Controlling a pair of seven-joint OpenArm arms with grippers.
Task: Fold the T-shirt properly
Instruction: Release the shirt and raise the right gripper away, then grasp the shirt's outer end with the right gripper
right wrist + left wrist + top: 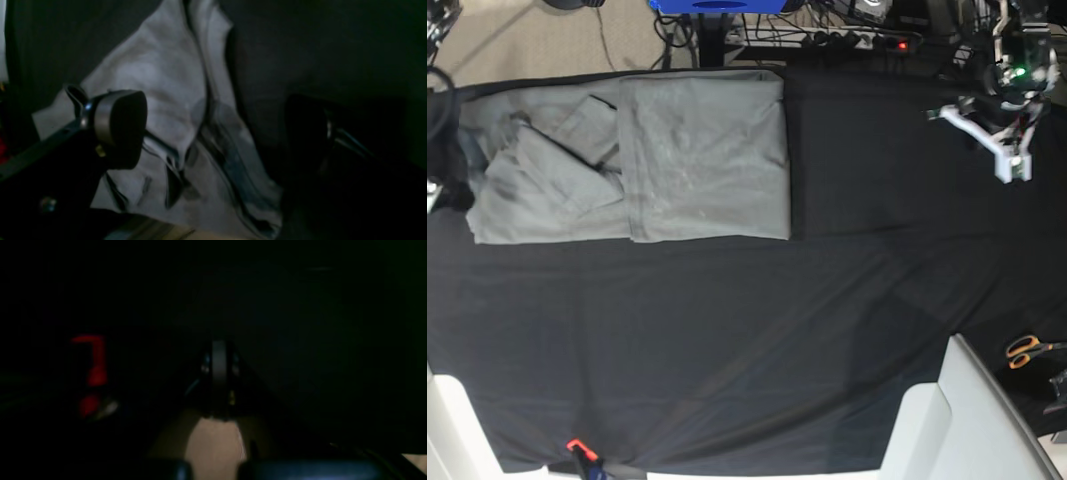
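The light-grey T-shirt (657, 160) lies at the far left of the black table cloth (777, 330), its right part folded into a smooth rectangle and its left part bunched in loose folds. In the right wrist view my right gripper (213, 133) hangs open just over the wrinkled T-shirt (160, 86), one pad (120, 126) on the left and the other dark finger (307, 133) on the right, with nothing between them. My left gripper (218, 353) is shut and empty in a very dark view. The left arm (1012, 90) stands at the far right corner, well away from the shirt.
Orange-handled scissors (1027, 350) lie off the cloth at the right. White panels (967, 420) stand at the near right corner. A red clip (577, 447) sits on the near edge. A power strip (867, 40) and cables run behind the table. A red glow (95, 363) shows left of the left gripper.
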